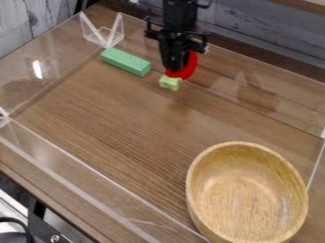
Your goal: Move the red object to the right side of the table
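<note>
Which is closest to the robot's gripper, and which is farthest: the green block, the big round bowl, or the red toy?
1. Red toy: right at the jaws.
2. Green block: a little way off, on the picture's left.
3. Bowl: farthest, at the picture's bottom right.

No readable text, label, brand, number or sign shows in the camera view.
</note>
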